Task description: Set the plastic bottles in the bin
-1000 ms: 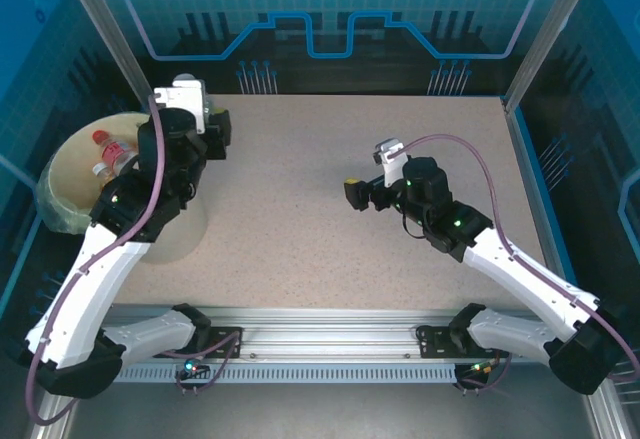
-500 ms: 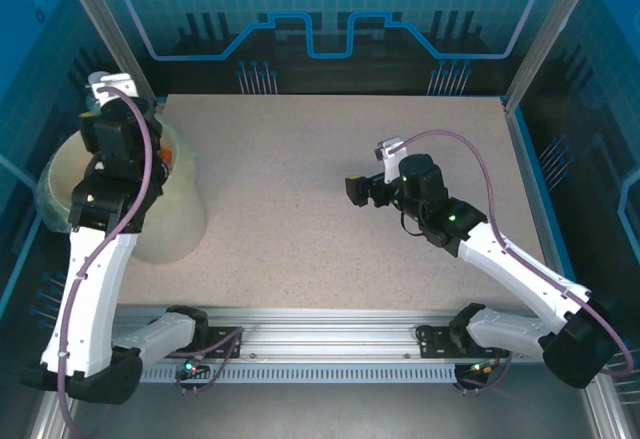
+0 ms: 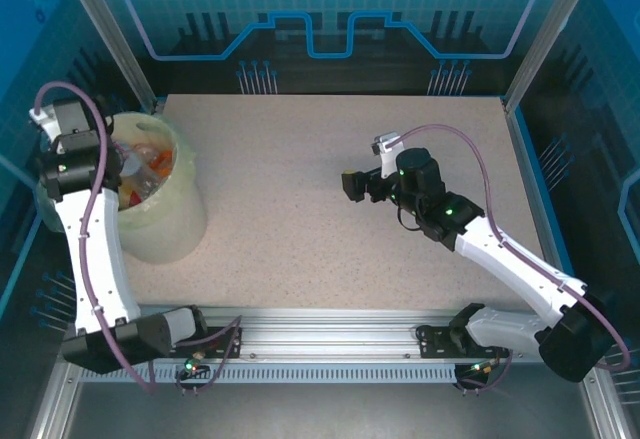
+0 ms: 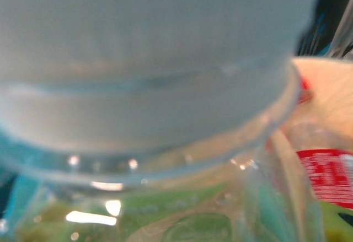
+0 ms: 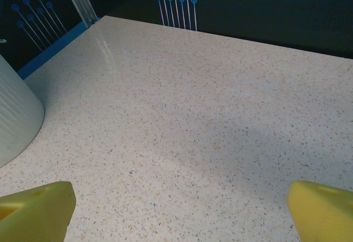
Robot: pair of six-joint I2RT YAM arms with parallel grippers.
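Observation:
The pale cream bin point(image 3: 165, 229) stands at the table's left edge, lined with a clear bag, and several plastic bottles point(image 3: 150, 164) with red and orange labels lie inside it. My left gripper point(image 3: 112, 167) hangs over the bin's left rim. In the left wrist view a clear bottle with a green label point(image 4: 165, 143) sits blurred right against the lens, gripped, with its fingers hidden behind it. A red-labelled bottle point(image 4: 325, 176) lies below it in the bin. My right gripper point(image 3: 352, 185) hovers over the middle of the table, its yellow fingertips point(image 5: 36, 206) wide apart and nothing between them.
The speckled tabletop point(image 5: 182, 104) stretches bare ahead of the right gripper, with the bin's ribbed wall point(image 5: 14, 115) at its far left. Aluminium frame posts point(image 3: 110, 29) and blue panels close in the back and sides.
My left arm has swung left from the table's back left corner to above the bin, carrying the bottle. The right arm has barely shifted.

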